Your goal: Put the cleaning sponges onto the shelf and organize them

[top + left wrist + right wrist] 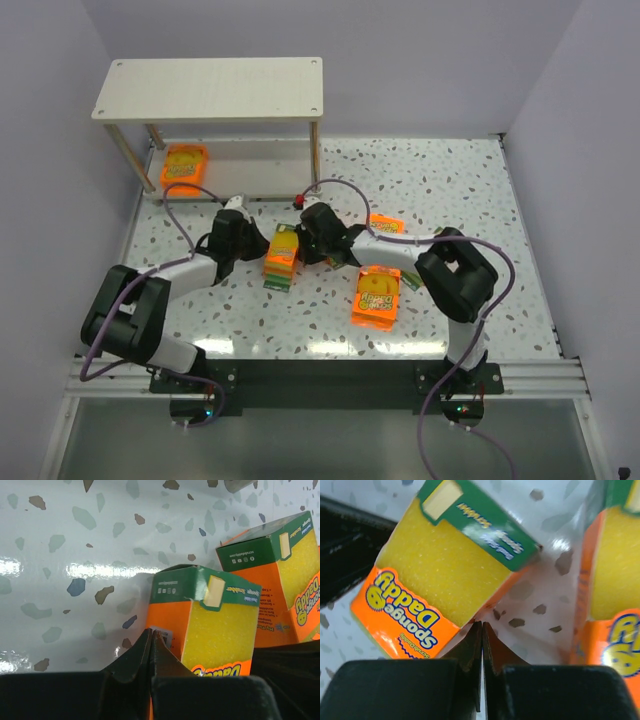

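Observation:
A thick orange sponge pack (283,255) with a green top lies on the table between my two grippers. My left gripper (257,252) is shut and empty, its tips (151,632) against that pack's left side (215,625). My right gripper (304,254) is shut and empty, its tips (482,625) at the pack's lower edge (440,575). A second thick pack (378,295) lies to the right (280,580) (612,580). A flat pack (388,225) lies behind the right arm. One pack (184,165) sits on the shelf's lower board; the shelf's top board (215,88) is bare.
The shelf stands at the back left on thin wooden legs (316,155). A small red object (297,203) sits on top of my right gripper. Purple walls close the table at the back and sides. Both arms' cables loop over the table.

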Robot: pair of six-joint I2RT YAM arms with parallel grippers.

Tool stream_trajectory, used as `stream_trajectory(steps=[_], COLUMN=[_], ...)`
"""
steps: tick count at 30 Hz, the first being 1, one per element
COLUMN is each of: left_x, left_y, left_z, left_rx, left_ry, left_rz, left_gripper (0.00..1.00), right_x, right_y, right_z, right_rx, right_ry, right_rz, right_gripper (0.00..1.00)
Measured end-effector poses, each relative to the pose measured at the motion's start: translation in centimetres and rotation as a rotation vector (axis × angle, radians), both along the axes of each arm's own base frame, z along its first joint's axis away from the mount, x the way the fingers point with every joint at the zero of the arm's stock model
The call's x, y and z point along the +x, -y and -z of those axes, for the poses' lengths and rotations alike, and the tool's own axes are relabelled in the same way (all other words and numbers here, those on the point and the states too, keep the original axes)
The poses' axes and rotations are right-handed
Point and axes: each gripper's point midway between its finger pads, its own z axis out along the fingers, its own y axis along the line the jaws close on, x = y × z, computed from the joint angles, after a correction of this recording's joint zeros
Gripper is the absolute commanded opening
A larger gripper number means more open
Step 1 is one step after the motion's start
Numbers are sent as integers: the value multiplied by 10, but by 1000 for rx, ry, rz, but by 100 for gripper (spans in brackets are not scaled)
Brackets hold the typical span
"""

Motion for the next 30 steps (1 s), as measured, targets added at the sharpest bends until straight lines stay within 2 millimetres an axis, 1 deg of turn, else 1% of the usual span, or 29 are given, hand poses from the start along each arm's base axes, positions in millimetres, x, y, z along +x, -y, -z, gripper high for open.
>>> stream_trajectory(steps=[1,3,5,8,9,11,12,15,17,18,20,21,22,23,24,25,26,28,29,30], left_x=[0,-2,-2,0,2,3,3,1,-1,-1,-3,-5,-7,-10,-13,-17,-20,-29,-34,-39], left_y=[0,3,8,15,16,17,16,7,-3,-8,-17,-21,-25,-28,-30,-31,-31,-29,-27,-24], left_z=[3,6,4,-3,-5,-8,-9,-14,-22,-28,-43,-52,-62,-73,-83,-91,-98,-103,-101,-95], left_rx=[3,3,-4,-11,-11,-9,-3,29,52,62,70,67,63,49,34,16,-10,-56,-85,-111], left_ry=[-6,-15,-14,2,9,16,17,19,27,38,71,92,113,138,160,176,193,199,188,168], left_rz=[4,19,40,70,75,77,75,36,-11,-35,-77,-99,-117,-135,-149,-159,-166,-167,-164,-159], left_gripper=[0,0,0,0,2,15,31,52,58,63,66,71,72,72,73,73,73,72,70,68], right_x=[-5,-22,-41,-63,-68,-76,-79,-82,-83,-84,-89,-92,-96,-100,-105,-108,-112,-117,-119,-121], right_y=[-1,-2,-4,-13,-17,-23,-24,-23,-20,-18,-10,-5,0,7,14,20,27,40,45,52], right_z=[2,10,15,14,12,6,3,-4,-10,-13,-20,-25,-31,-36,-42,-50,-57,-72,-77,-83], right_rx=[5,9,19,60,80,123,141,168,176,179,185,190,199,204,210,223,228,249,255,259], right_ry=[-12,-50,-89,-123,-129,-131,-131,-123,-115,-109,-100,-92,-83,-76,-70,-58,-43,-11,-1,11], right_rz=[-14,-53,-91,-145,-160,-188,-198,-203,-201,-199,-194,-193,-192,-191,-187,-178,-171,-151,-144,-128], right_gripper=[0,0,0,0,0,0,0,0,0,0,0,0,2,7,23,30,44,53,58,60])
